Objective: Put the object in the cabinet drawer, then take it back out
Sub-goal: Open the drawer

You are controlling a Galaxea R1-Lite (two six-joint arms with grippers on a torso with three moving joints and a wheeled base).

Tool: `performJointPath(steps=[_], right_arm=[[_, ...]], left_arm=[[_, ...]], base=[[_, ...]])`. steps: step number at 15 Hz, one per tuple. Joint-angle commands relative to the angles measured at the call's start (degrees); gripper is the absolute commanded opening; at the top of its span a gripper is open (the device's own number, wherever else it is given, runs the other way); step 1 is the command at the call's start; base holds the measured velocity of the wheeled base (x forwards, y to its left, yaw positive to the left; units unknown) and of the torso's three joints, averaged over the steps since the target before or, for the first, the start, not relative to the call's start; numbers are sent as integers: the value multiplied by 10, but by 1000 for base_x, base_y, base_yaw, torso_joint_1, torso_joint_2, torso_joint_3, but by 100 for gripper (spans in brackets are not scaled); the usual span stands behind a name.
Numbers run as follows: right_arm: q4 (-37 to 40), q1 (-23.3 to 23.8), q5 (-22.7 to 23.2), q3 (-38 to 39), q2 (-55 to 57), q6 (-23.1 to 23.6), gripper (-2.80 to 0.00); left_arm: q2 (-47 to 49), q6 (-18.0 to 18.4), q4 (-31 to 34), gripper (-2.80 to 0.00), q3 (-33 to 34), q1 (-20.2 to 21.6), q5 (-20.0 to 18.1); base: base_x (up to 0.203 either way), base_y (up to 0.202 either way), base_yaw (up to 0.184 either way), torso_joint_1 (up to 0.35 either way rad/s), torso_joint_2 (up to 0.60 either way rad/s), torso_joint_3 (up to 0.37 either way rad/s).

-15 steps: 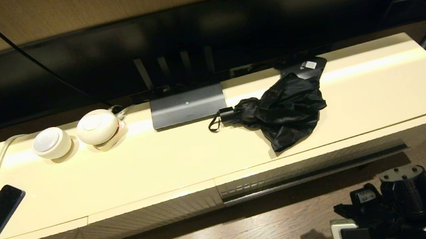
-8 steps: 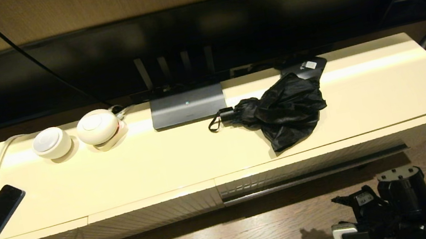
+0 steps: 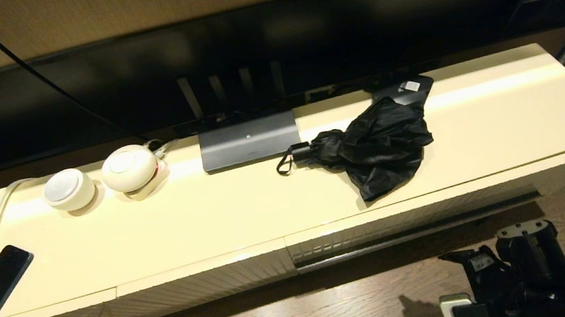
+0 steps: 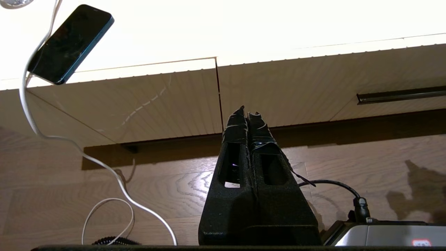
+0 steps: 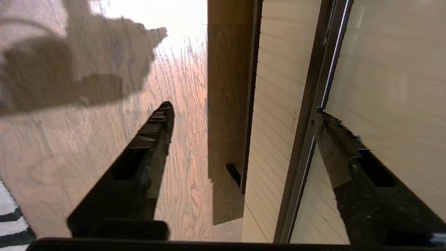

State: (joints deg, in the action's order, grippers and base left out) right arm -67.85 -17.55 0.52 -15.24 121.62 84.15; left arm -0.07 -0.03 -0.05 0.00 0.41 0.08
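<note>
right gripper [image 5: 244, 120] mostly cut off at the head view's lower edge, near the floor. its jaws are spread wide and empty, one finger [image 5: 334, 139] by the dark strip of the cabinet drawer [image 3: 412, 214]. umbrella [image 3: 372, 146] lies up on the cabinet top above the claw, long axis sideways, handle pointing toward the robot's left. left gripper [image 4: 247, 116] clenched, holding nothing.

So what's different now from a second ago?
The right arm, low in front of the drawer, slid a little toward the left in the head view. Its hand has spread open and holds nothing. The umbrella lies on the cabinet top just where it was, and the drawer hasn't shifted. The left hand is shut, parked over the floor.
</note>
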Motion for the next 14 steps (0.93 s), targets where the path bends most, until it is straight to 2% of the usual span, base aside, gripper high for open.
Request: performJointPath(steps=[1,14], right_arm=[[-3,2,2,-26,22,3,0],[15,23,36,-117,79,-4,0]], left_arm=[[1,-1,0,-280,2,0,0],[1,-1,0,-280,2,0,0]], base=[[0,0,0,0,0,0],[0,0,0,0,0,0]])
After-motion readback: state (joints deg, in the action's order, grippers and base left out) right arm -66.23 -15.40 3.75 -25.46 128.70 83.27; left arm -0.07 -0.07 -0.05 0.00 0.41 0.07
